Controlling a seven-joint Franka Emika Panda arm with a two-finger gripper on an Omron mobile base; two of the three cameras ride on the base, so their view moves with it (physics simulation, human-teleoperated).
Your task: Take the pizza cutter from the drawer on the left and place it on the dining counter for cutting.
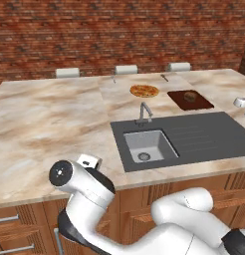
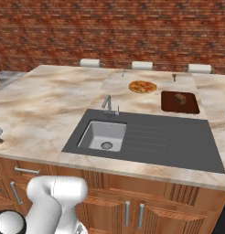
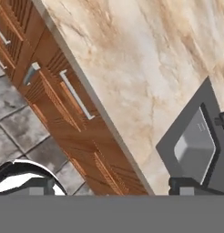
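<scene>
Nearest to me was the robot's white arm point(image 1: 89, 199), folded low against the brown cabinet fronts, with its hand point(image 3: 109, 184) hanging over the edge of the bench point(image 1: 50, 119) and looking down along the cabinet face. The hand stood fully open and held nothing; only its dark finger tips point(image 3: 189, 185) peeked up at the bottom of the hand view. Below it ran the drawer point(image 3: 70, 98) with its silver bar handle point(image 3: 76, 95), shut flush, so the pizza cutter, presumably inside, could not be seen and I could say nothing of its look. I judged the arm was crouched this way to line the open hand up with that handle, the pull not yet begun. The marbled bench top lay broad and bare on the left, a sensible spot to set the cutter down. Farther back sat the dark grey sink point(image 1: 147, 145) with its tap point(image 1: 143, 112), and beyond it a pizza point(image 1: 144, 90) and a dark red-brown cutting board point(image 1: 190, 99), waiting for the cutting.
</scene>
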